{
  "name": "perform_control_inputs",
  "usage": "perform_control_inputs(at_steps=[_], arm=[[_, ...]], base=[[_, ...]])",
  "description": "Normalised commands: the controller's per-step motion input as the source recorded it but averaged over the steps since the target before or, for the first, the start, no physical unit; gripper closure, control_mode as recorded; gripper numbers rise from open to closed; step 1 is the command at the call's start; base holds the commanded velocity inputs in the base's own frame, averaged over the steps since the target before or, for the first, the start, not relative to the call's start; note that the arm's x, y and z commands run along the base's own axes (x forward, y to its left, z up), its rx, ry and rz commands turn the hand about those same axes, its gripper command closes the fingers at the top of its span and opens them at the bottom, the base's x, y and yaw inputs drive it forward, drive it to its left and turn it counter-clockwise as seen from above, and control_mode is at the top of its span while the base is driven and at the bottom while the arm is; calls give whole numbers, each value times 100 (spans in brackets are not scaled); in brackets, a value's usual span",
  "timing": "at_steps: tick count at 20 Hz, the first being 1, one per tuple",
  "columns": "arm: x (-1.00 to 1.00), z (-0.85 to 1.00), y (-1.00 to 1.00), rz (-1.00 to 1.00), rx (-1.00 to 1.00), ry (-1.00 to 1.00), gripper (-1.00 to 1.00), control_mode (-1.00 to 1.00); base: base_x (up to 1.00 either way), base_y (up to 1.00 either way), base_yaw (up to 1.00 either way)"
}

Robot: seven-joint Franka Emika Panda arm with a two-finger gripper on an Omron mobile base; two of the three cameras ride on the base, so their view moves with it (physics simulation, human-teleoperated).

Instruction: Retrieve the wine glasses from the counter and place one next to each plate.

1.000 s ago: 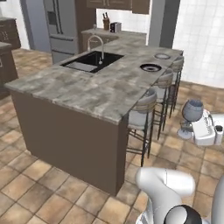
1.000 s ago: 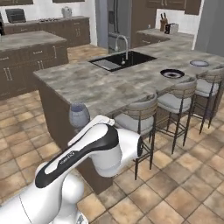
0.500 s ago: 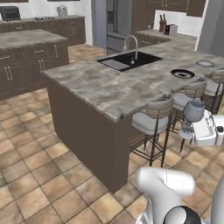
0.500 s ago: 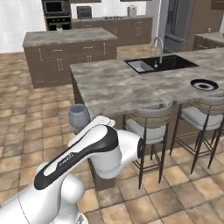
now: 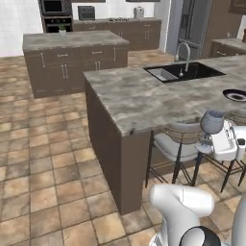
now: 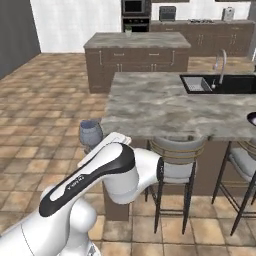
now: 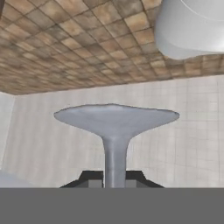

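Riding upright in the air, a wine glass (image 5: 212, 122) sits pinched by its stem in the claw (image 7: 114, 178), beside the stools (image 5: 178, 143) at the stone-topped island (image 5: 144, 98), where a navy-rimmed plate (image 5: 236, 95) lies nearer than the black sink (image 5: 185, 73).

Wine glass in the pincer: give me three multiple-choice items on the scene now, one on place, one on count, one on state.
1. Where is the black sink?
A. in the island top
B. on the floor
C. on a stool

2. How many wine glasses show in the left base view?
A. none
B. one
C. three

3. How does the pincer stand?
A. wide open
B. shut on the wine glass's stem
C. shut on a plate

Answers: 1 A, it is sunk in the island. 2 B, one wine glass beside the arm. 3 B, the stem rises between the fingertips in the hand view.
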Motion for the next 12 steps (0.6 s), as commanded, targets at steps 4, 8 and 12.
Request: perform_control_inputs(at_steps=[4, 8, 12], arm=[[0, 0, 0, 0, 0, 0, 100, 100], [0, 0, 0, 0, 0, 0, 100, 100], [0, 0, 0, 0, 0, 0, 100, 100]], base=[[-19, -100, 60], [-42, -100, 34], [-69, -100, 24]])
